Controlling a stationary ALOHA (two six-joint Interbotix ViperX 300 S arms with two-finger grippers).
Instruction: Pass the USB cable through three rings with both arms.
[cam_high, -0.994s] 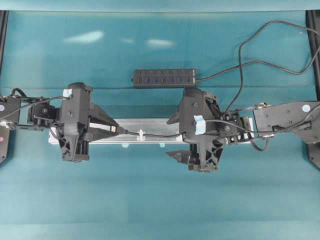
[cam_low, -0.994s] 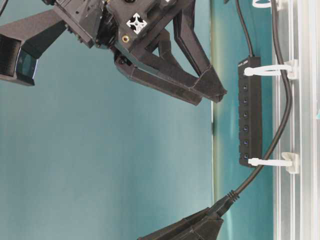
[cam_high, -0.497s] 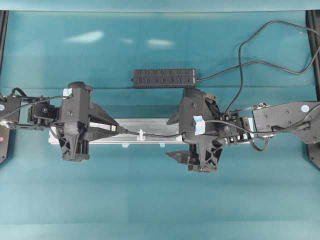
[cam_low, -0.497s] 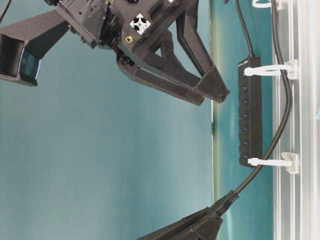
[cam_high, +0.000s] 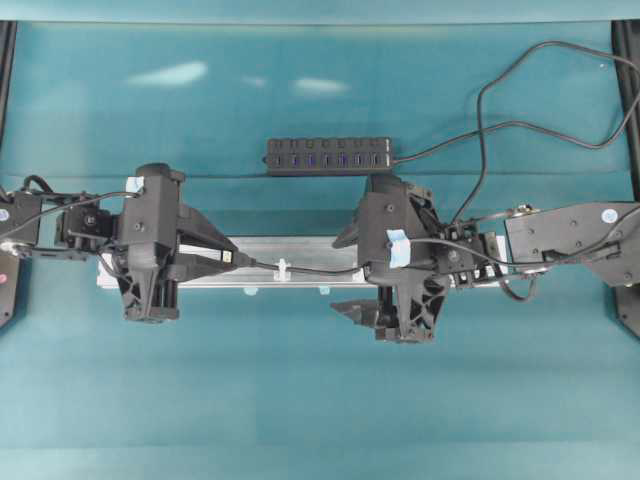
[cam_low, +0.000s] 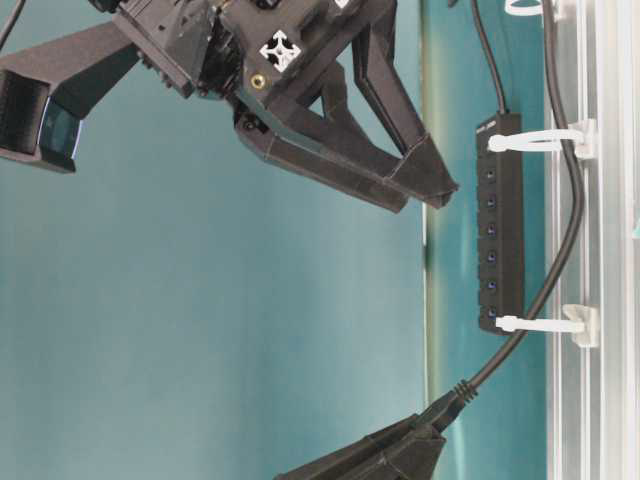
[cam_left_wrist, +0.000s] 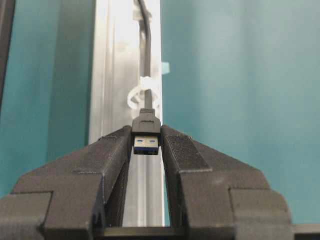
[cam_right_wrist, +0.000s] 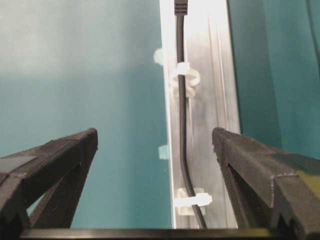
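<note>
My left gripper is shut on the black plug of the USB cable, held just left of a whitish ring on the silver rail. In the left wrist view the plug's metal end faces the camera between my fingers. The cable runs along the rail through two rings. My right gripper hangs open above the cable, touching nothing. From table level the rings circle the cable; a third ring is cut off at the top.
A black multi-port hub lies behind the rail, its own cord looping to the back right. Pale blue tape tabs sit at the rail's front edge. Teal table cloth spreads in front of the rail.
My right gripper has hardly moved, still open. The left gripper and the cable have not moved.
</note>
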